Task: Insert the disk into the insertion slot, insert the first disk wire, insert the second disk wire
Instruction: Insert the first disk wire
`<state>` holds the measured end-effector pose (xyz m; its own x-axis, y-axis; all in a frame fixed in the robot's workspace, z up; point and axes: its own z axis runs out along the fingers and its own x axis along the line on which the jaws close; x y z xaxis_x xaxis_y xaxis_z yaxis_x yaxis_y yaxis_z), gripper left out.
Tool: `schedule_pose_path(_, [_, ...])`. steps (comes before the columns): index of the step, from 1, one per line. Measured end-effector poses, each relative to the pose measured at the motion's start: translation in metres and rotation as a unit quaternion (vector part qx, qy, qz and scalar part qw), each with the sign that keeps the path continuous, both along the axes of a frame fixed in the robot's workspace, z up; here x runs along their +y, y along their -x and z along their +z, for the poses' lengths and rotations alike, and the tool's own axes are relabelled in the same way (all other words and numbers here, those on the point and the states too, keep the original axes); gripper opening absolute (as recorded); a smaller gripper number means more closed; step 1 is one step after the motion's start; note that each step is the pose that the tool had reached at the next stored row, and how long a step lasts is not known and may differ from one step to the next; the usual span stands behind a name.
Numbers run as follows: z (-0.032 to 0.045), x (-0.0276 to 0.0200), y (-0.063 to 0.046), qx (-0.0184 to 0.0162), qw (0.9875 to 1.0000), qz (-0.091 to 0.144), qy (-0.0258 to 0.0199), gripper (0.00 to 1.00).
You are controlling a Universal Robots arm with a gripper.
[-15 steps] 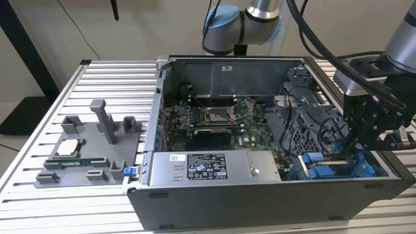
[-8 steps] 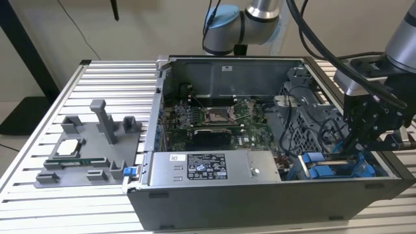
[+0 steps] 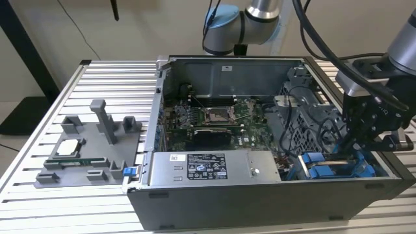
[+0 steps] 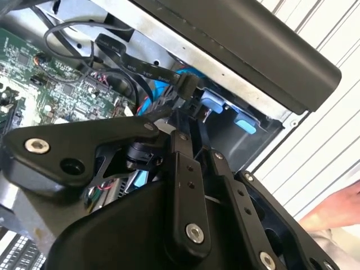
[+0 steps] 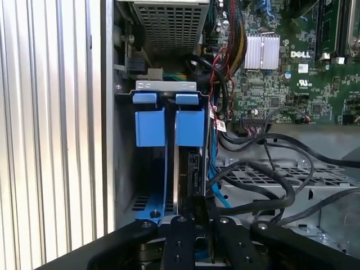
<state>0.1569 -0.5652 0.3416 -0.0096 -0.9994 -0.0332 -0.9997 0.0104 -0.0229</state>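
While the disk (image 5: 190,130) stands slotted, the gripper (image 5: 198,203) hangs beside its edge.

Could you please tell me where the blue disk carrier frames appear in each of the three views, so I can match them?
Exterior view: blue carrier frames in the case's near corner, at the exterior view's right.
First wrist view: two side by side, between the case wall and the cables.
Second wrist view: blue tabs tucked beneath the case's black edge.
Shared landmark: the green motherboard.
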Motion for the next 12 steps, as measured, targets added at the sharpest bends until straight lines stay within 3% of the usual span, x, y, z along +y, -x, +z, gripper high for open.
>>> schedule_pose_path(1, [0.0000,0.0000,-0.0002,0.0000,1.0000,0.000,-0.0047,0.00])
schedule_pose_path(2, [0.0000,-0.0002,-0.0009,0.0004,1.0000,0.000,-0.0065,0.00])
schedule_pose_path(7, [0.0000,-0.0022,-0.0024,0.0082,0.9999,0.000,-0.0068,0.00])
schedule_pose_path(12, [0.0000,-0.0059,-0.0028,0.0094,0.9999,0.000,-0.0071,0.00])
